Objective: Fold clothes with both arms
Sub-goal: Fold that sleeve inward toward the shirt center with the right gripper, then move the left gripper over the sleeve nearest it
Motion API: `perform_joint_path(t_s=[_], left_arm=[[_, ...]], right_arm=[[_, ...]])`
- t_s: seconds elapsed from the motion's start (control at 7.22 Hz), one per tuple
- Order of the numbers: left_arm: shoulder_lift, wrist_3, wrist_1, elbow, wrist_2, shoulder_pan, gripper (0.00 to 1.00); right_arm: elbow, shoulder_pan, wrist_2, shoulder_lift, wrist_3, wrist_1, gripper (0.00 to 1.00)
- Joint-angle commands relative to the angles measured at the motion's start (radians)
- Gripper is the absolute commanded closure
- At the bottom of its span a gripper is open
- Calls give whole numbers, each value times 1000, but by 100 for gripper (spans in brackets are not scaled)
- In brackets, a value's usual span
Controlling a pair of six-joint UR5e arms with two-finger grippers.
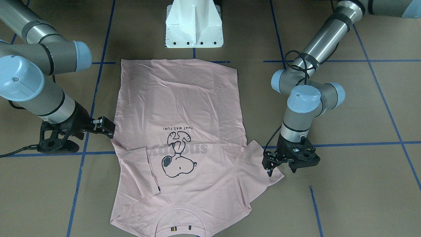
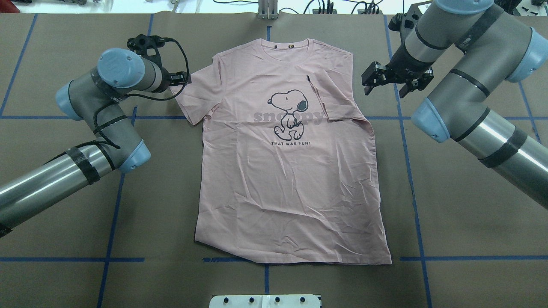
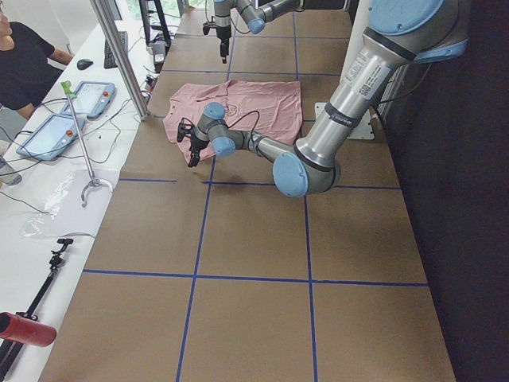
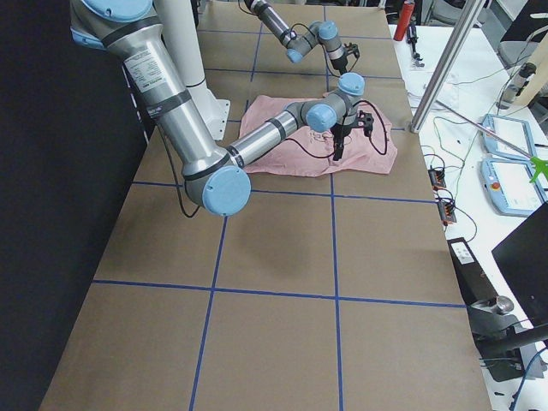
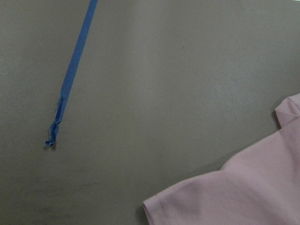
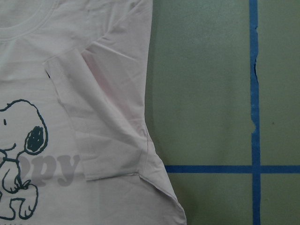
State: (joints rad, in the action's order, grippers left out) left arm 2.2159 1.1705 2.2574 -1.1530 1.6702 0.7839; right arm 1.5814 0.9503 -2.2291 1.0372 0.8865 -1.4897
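While flat on brown table point(image 2: 471, 214) w/ blue tape grid point(image 2: 64, 259), pink tee point(image 2: 287, 192)

Bright, even overhead light, with faint, soft shadows on the table point(image 2: 471, 239). White glare streaks the left arm point(image 2: 38, 188). Wrist views are slightly soft and greenish — exterior views sharp.

The pale pink short-sleeved T-shirt point(image 2: 291, 184) bears grey "snoopy" lettering on its chest and, under it, black "THAT WAS FUN!"

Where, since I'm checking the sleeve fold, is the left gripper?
Overhead view, left side: the left gripper is at the outer edge of the T-shirt's spread sleeve.
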Motion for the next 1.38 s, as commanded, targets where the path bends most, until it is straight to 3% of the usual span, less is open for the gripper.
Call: perform_joint_path(t_s=[0.0, 0.55, 0.69, 0.97, 1.11, 1.25], left_arm=[[2, 0, 7, 9, -1, 0, 7], [8, 0, 34, 47, -1, -5, 14], [11, 0, 34, 49, -1, -3, 27], [18, -26, 33, 47, -1, -3, 75], [19, -41, 33, 45, -1, -3, 93], [24, -41, 33, 45, -1, -3, 100]], right_arm=[[0, -2, 0, -3, 8, 0, 0], [-1, -2, 0, -2, 3, -1, 0], [-1, -2, 0, -3, 3, -1, 0], [-1, -2, 0, -3, 3, -1, 0], [-3, -2, 0, -3, 3, -1, 0], [-4, -2, 0, -2, 3, -1, 0]])
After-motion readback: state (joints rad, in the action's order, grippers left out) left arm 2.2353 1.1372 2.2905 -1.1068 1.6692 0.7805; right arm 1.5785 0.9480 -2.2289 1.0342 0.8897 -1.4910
